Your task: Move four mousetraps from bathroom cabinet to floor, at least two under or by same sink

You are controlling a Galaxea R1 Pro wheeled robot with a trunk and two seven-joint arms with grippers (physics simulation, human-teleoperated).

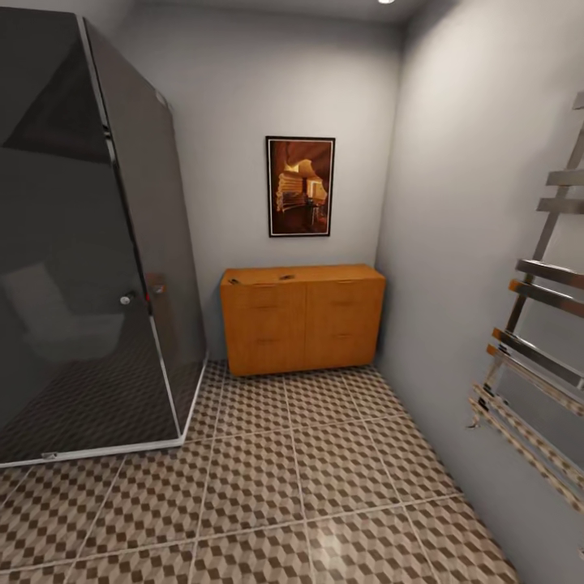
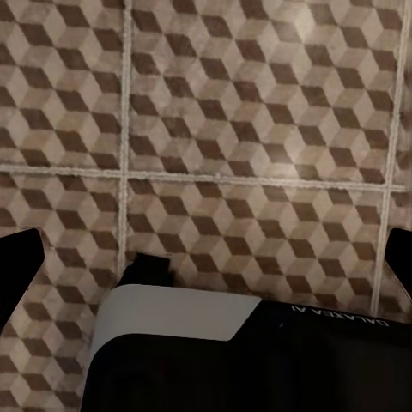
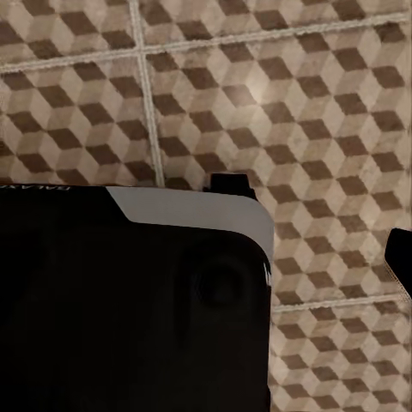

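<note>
An orange wooden cabinet (image 1: 302, 318) stands against the far wall, its doors and drawers shut. Two small dark flat things (image 1: 286, 277) lie on its top; they are too small to tell whether they are the mousetraps. The bathroom floor (image 1: 324, 487), tiled in a brown and beige cube pattern, runs from me to the cabinet. The sink is out of view. My left gripper (image 2: 210, 253) hangs open over the tiles (image 2: 257, 129), holding nothing. One dark finger (image 3: 400, 257) of my right gripper sits far out to the side above the tiles, with nothing held.
A dark glass shower cabin (image 1: 89, 259) fills the left side. A chrome towel rail (image 1: 535, 341) juts from the right wall. A framed picture (image 1: 301, 186) hangs above the cabinet. My own black and white body (image 2: 240, 360) (image 3: 129, 300) blocks part of each wrist view.
</note>
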